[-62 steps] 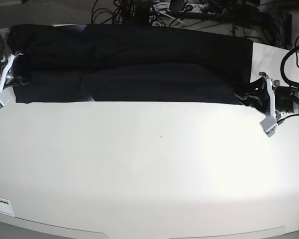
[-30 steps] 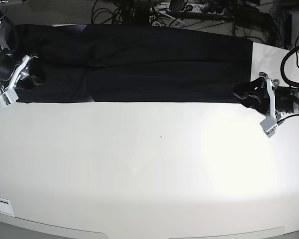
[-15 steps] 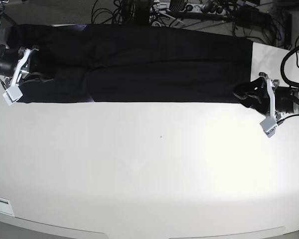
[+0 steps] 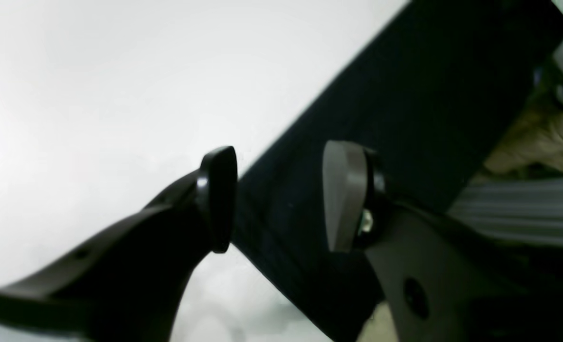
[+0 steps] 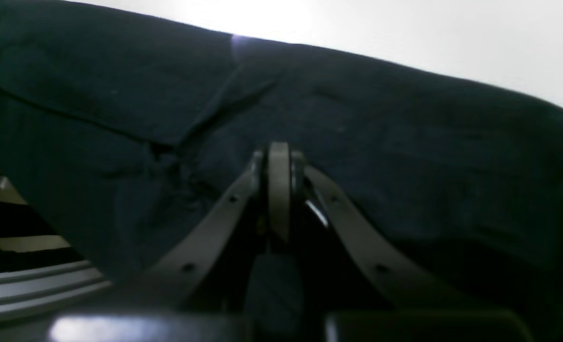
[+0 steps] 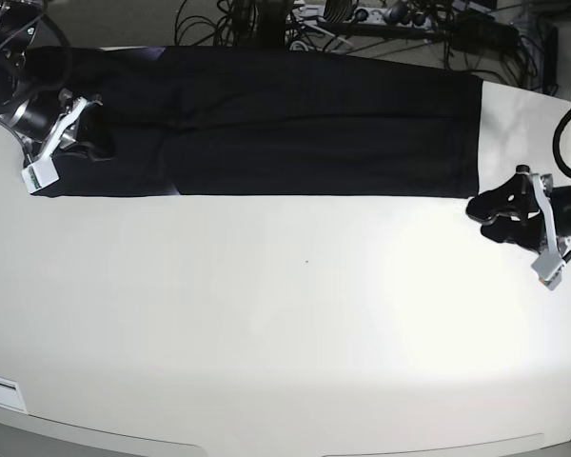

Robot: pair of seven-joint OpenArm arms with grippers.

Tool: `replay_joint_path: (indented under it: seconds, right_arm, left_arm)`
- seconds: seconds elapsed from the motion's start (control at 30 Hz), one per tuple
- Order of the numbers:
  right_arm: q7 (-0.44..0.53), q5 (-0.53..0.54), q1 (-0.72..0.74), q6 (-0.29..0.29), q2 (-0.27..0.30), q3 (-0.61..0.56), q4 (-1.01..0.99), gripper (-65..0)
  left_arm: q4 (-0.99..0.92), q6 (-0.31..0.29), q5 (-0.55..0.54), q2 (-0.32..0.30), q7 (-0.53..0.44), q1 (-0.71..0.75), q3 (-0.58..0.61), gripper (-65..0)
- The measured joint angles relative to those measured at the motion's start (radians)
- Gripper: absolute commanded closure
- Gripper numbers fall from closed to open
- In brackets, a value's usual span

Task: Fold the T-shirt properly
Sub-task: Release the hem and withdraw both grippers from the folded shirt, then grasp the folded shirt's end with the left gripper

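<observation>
T-shirt point(image 6: 295, 124) is what we see first: a long black band of cloth, folded lengthwise, lying across the far part of the white table point(image 6: 285, 324) from the left side of the base view almost to the right edge. We see only plain black fabric; a faint bluish spot shows at its near edge point(image 6: 174, 188). Its near edge is straight and parallel to the table front. A horizontal crease runs along the middle, and a vertical seam line crosses it at the left third. Beyond the far edge of the table lie dark cables point(image 6: 266, 19).

In the right wrist view the cloth point(image 5: 357, 118) shows soft wrinkles and one overlapping layer with a diagonal edge.

Our right gripper point(image 6: 76, 129) sits over the left end of the shirt; in its wrist view the fingers point(image 5: 278, 190) are pressed together, and we cannot tell if cloth is pinched between them.

Our left gripper point(image 6: 495, 205) is just beside the right end of the shirt, over bare table, with its jaws apart and nothing between them; in its wrist view the fingertips point(image 4: 343, 194) frame the shirt's corner point(image 4: 310, 266).
</observation>
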Motion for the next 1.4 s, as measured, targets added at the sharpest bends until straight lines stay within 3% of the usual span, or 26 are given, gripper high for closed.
replay_joint_path:
  seconds: [0.17, 0.33, 0.6, 0.67, 0.73, 0.93, 1.07, 1.13, 1.2, 1.3, 1.4]
  right_arm:
    - [0.016, -0.041, -0.046, 0.0, 0.003, 0.0, 0.0, 0.0]
    - [0.13, -0.197, -0.09, 0.0, -0.019, 0.0, -0.022, 0.0]
    - [0.296, -0.295, -0.082, 0.016, -0.028, -0.055, -0.151, 0.0]
    - [0.356, -0.343, -0.078, -0.057, -0.029, -0.065, -0.15, 0.0]
    - [0.394, -0.399, -0.062, -0.174, -0.034, -0.068, -0.148, 0.0]
    - [0.394, -0.592, 0.006, -0.514, -0.029, -0.067, -0.149, 0.0]
    - [0.377, -0.69, 0.018, -0.702, -0.033, -0.067, -0.149, 0.0]
    - [0.373, -0.736, 0.019, -0.738, -0.034, -0.067, -0.149, 0.0]
    - [0.373, -0.74, 0.019, -0.714, -0.033, -0.066, -0.15, 0.0]
    - [0.342, -0.748, 0.033, -0.696, -0.034, -0.066, -0.135, 0.0]
    - [0.331, -0.754, 0.039, -0.695, -0.036, -0.066, -0.092, -11.9]
  left_arm:
    - [-0.002, 0.074, 0.095, 0.0, -0.029, -0.002, -0.055, -31.7]
    - [-0.007, 0.074, 0.094, 0.006, -0.042, -0.002, -0.095, -31.7]
    - [-0.007, 0.074, 0.095, 0.042, -0.045, -0.002, -0.095, -31.7]
    - [-0.007, 0.074, 0.098, 0.053, -0.045, -0.001, -0.095, -31.7]
    - [-0.007, 0.074, 0.097, 0.057, -0.045, -0.001, -0.095, -31.7]
    - [-0.007, 0.077, 0.133, 0.056, -0.045, -0.002, -0.095, -31.7]
    - [-0.008, 0.081, 0.14, 0.055, -0.045, 0.01, -0.095, -31.7]
    - [-0.008, 0.085, 0.141, 0.058, -0.045, 0.022, -0.095, -31.7]
    - [-0.007, 0.089, 0.15, 0.074, -0.052, 0.041, -0.103, -31.7]
    - [-0.008, 0.138, 0.206, 0.13, -0.07, 0.095, -0.129, -31.7]
    - [-0.009, 0.171, 0.229, 0.207, -0.08, 0.163, -0.187, -31.7]
